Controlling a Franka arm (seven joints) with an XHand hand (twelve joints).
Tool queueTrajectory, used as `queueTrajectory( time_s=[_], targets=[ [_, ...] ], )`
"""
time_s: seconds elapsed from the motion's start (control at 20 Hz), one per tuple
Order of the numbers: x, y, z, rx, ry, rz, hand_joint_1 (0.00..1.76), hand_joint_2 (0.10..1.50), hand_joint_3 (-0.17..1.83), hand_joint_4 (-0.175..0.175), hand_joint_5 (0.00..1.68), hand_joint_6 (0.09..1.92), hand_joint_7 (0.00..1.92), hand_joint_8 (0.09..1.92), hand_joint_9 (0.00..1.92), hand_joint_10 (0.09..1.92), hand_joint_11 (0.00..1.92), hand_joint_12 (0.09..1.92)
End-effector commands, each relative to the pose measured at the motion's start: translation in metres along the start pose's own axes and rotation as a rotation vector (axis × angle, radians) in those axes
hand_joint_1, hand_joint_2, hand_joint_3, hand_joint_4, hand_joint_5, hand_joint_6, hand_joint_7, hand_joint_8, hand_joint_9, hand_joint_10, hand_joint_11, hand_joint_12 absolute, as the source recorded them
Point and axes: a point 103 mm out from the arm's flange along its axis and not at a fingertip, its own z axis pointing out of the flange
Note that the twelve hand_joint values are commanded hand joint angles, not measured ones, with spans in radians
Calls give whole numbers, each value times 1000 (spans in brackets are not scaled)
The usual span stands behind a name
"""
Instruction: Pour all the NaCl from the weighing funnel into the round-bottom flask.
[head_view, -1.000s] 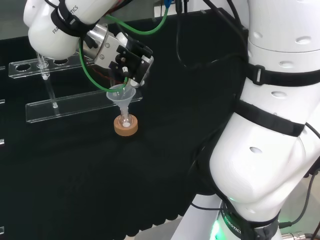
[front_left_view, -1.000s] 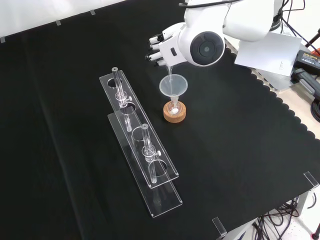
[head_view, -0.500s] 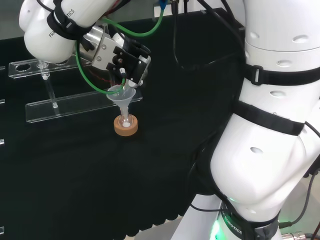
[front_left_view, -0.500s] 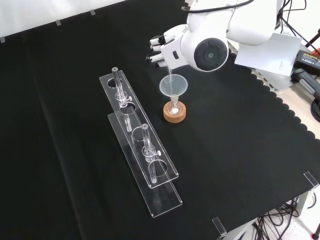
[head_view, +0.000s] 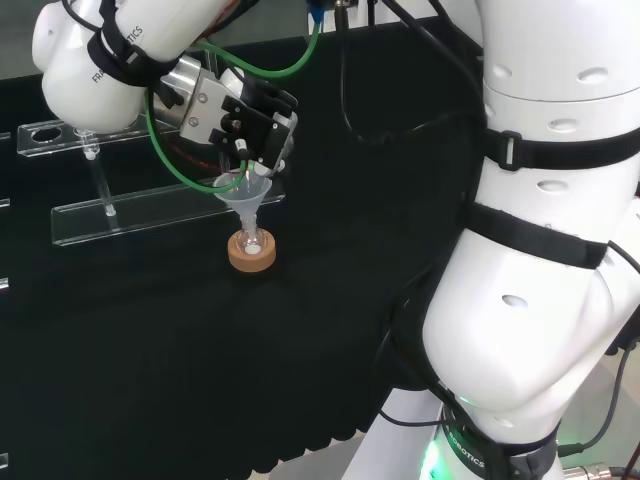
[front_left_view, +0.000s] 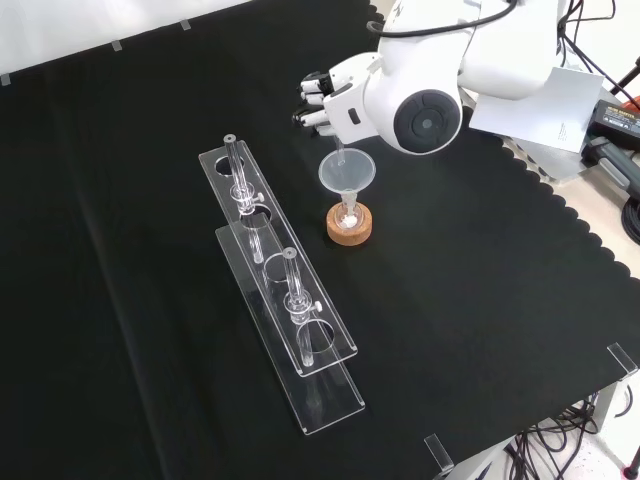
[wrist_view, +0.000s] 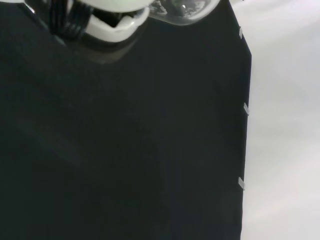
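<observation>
A small round-bottom flask (head_view: 252, 241) (front_left_view: 349, 216) sits in a cork ring (head_view: 251, 256) (front_left_view: 350, 229) and holds a little white powder. A clear glass funnel (head_view: 246, 194) (front_left_view: 346, 172) stands in its neck. The hand (head_view: 243, 116) (front_left_view: 322, 101) hovers just above it, fingers curled round the weighing funnel (head_view: 243, 176) (front_left_view: 340, 155). That funnel is tipped steeply, its thin stem pointing down into the glass funnel's mouth. In the wrist view, the weighing funnel's clear bulb (wrist_view: 185, 8) shows beside a finger (wrist_view: 110, 25).
A clear acrylic two-tier rack stands beside the flask, left of it in the front view, with empty holes. The arm's large white links (head_view: 540, 250) stand at the head view's right. The cloth's scalloped edge (front_left_view: 560, 215) runs along the front view's right.
The hand has drifted slightly to the left in the head view, still holding the tilted weighing funnel over the glass funnel. Flask and rack have not moved.
</observation>
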Motion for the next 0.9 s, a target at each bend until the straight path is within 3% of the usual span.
queueTrajectory(
  time_s=[0.05, 0.9],
  targets=[
    [0, 0, -1, -3, -21, 6, 1124, 730, 491, 175, 1315, 530, 605, 670, 1075, 200, 1030, 900],
    [7, 0, -10, -3, -94, 13, 1124, 729, 493, 175, 1315, 531, 605, 671, 1077, 198, 1030, 897]
  ],
)
